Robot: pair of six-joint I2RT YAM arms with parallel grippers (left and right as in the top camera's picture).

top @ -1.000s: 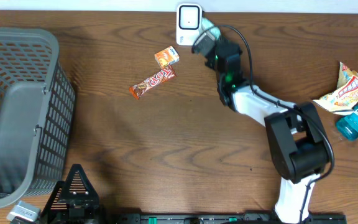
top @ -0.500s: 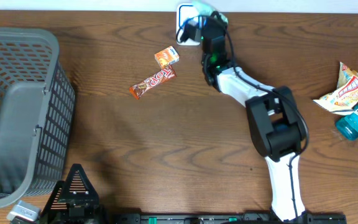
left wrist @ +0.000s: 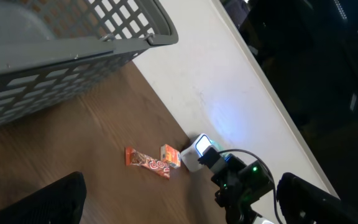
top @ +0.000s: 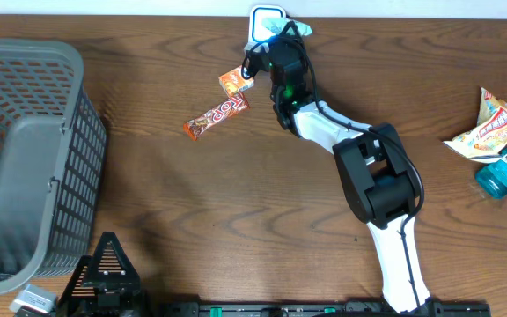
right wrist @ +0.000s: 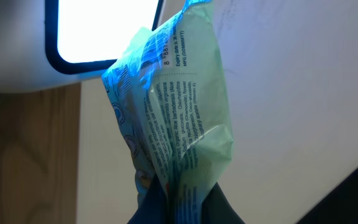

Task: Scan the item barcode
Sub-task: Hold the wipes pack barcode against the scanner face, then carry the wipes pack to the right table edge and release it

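The right claw (right wrist: 178, 205), pinching a crinkly pale-green plastic packet (right wrist: 179, 118), presents it to the white box scanner (right wrist: 98, 28), the scan seemingly underway.

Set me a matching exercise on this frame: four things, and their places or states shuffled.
1 green packet
2 basket
3 blue bottle
4 candy bar

A at the right end of the table, beside a snack bag
B at the left end
C pinched in the right gripper, before the scanner
D lying beside a small orange pack

Pairs: 1-C, 2-B, 3-A, 4-D
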